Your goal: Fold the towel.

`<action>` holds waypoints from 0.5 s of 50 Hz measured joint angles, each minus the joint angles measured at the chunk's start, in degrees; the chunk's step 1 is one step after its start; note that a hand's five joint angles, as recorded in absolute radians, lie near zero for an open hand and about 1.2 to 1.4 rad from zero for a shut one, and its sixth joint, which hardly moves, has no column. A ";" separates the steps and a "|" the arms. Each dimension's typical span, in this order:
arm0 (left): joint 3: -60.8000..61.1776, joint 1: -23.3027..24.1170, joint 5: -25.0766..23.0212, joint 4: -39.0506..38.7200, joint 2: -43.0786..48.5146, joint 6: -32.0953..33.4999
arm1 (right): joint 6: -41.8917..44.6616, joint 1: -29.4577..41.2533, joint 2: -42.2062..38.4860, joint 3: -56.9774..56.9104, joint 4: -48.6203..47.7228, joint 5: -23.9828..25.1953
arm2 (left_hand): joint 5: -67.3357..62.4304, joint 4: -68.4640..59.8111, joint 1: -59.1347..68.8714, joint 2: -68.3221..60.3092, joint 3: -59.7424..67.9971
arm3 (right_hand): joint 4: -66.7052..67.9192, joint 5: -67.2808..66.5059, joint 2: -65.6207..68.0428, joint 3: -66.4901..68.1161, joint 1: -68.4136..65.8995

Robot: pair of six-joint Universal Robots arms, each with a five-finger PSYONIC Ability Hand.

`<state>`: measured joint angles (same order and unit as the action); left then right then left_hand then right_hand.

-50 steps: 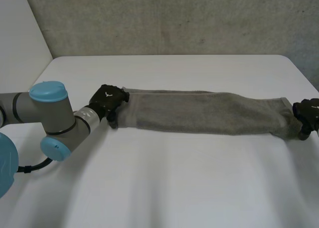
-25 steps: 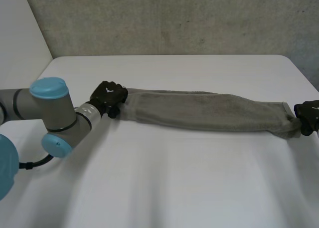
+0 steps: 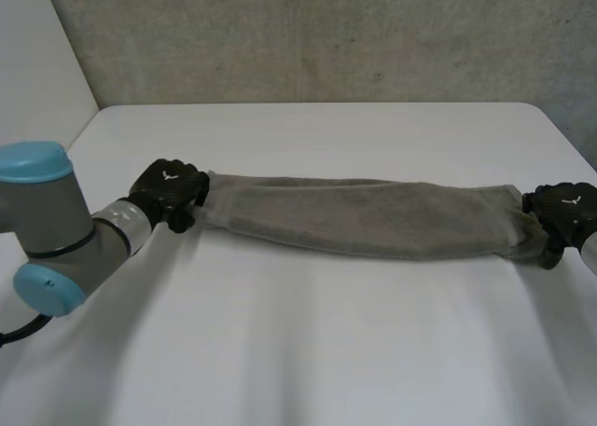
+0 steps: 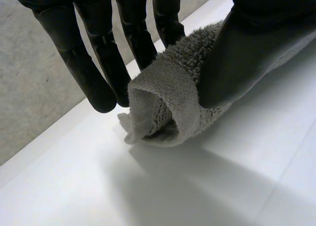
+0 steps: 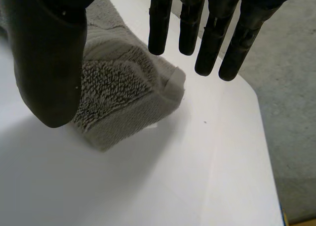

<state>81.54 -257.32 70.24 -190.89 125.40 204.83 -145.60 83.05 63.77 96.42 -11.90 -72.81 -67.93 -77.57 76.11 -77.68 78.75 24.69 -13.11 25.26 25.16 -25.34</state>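
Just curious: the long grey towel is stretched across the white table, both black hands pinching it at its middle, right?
Not at its middle. The long grey towel is stretched across the white table, but the left hand pinches one end and the right hand is open at the opposite end, as the views show.

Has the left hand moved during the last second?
Yes. The left hand, holding the towel by its end, has shifted toward the left edge of the table.
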 measured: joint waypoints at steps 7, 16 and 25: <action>3.38 -2.60 -0.09 0.05 -2.73 0.22 | -0.84 -0.22 2.15 0.96 3.06 1.50 | 0.00 0.00 0.00 0.00 0.01 | -0.01 -0.10 0.00 0.00 0.00; 6.68 -4.75 -0.78 0.01 -5.83 0.23 | -9.59 -0.41 2.86 0.10 4.55 1.17 | 0.00 0.01 0.00 0.00 0.02 | -0.01 -0.15 0.00 0.00 0.00; 7.23 -5.33 -1.68 -0.21 -6.32 0.21 | -20.14 0.64 0.30 -3.09 4.72 0.99 | 0.00 0.01 0.00 0.00 0.02 | -0.01 -0.15 0.00 0.00 0.00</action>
<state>88.77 -262.65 68.56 -191.10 119.09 205.05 -165.74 83.69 64.08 93.34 -7.17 -71.82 -67.93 -77.56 76.11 -77.68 78.77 24.68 -13.25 25.26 25.16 -25.34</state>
